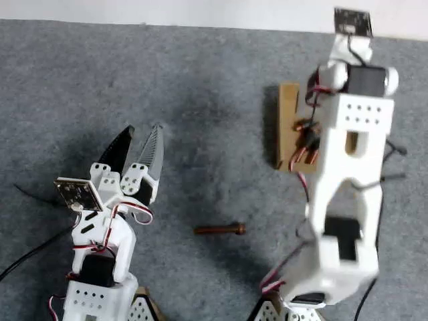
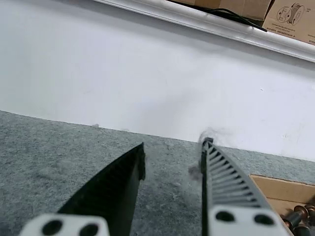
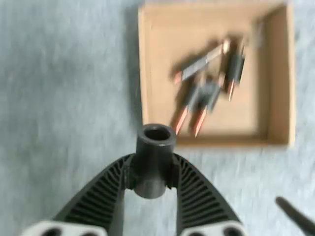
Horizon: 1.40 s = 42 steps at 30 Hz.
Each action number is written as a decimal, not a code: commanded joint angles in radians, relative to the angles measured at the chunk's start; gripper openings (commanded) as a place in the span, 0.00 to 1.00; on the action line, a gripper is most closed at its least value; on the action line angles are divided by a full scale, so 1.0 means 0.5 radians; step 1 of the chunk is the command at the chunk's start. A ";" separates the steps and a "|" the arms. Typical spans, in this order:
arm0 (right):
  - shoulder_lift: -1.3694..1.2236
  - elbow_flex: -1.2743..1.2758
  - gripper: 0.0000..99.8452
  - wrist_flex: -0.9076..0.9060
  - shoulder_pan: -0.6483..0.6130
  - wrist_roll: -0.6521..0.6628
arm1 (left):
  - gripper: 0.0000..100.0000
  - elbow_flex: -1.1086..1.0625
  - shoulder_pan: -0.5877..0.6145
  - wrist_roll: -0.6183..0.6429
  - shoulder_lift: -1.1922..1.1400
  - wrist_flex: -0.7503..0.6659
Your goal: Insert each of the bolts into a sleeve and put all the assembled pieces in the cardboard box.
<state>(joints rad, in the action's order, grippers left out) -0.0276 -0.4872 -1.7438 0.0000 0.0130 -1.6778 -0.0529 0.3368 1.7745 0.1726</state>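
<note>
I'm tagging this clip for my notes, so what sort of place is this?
Probably a robotics lab or workshop bench: two robot arms with exposed wiring stand on a grey mat, against a plain white wall, with cardboard cartons stored on a ledge above it.

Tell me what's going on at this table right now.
The right gripper is shut on a dark cylindrical sleeve, its open end facing the wrist camera, near the edge of the shallow cardboard box. Several assembled bolt-and-sleeve pieces already lie in that box. The left gripper is open and empty above the grey felt mat. One copper-coloured bolt lies loose on the mat between the two arms, not yet in a sleeve.
</note>
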 commanded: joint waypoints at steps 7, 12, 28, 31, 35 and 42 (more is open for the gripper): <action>1.450 2.232 0.00 0.594 -0.112 0.242 | 0.18 -0.038 -0.029 -0.018 0.026 -0.034; 1.849 3.144 0.01 1.109 -0.112 0.322 | 0.18 -0.038 -0.029 -0.018 0.026 -0.034; 1.140 3.230 0.11 1.680 -0.115 0.313 | 0.18 -0.041 -0.035 -0.018 0.026 -0.034; 0.931 3.144 0.11 1.683 -0.115 0.313 | 0.18 -0.041 -0.035 -0.018 0.026 -0.034; 0.747 3.055 0.11 1.788 -0.115 0.310 | 0.18 -0.041 -0.035 -0.018 0.026 -0.034; 0.658 3.055 0.11 1.886 -0.115 0.160 | 0.18 -0.041 -0.035 -0.018 0.026 -0.034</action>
<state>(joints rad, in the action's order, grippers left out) 0.3299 1.0733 -0.8646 -0.0476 0.1158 -1.6778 -0.0591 0.3368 1.7745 0.1726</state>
